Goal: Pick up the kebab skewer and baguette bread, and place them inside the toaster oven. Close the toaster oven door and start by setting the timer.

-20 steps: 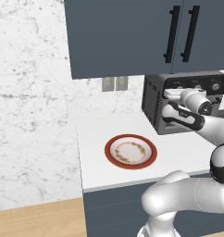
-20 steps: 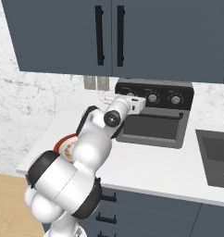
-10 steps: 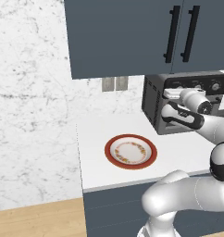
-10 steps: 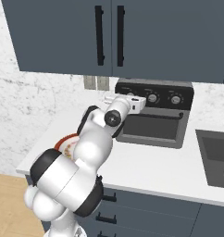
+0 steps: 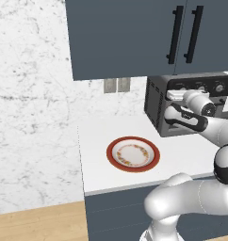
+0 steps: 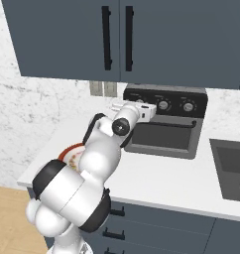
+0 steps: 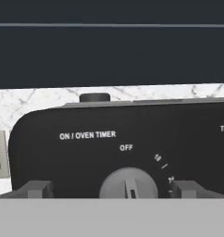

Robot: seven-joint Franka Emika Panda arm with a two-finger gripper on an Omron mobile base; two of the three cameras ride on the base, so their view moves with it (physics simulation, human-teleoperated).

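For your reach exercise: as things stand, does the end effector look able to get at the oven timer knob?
Probably yes. The end effector stands open with the timer knob centred between its fingertips, nothing between them, on the toaster oven.

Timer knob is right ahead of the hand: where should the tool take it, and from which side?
Grip the timer knob by its round rim, coming straight on at the toaster oven front panel. The knob faces the hand, and the open tool seems to straddle it already, a fingertip on each side. Its pointer ridge sits under OFF.

glossy white rounded arm [image 6: 87, 168] segments, black joint bands (dark round caps)
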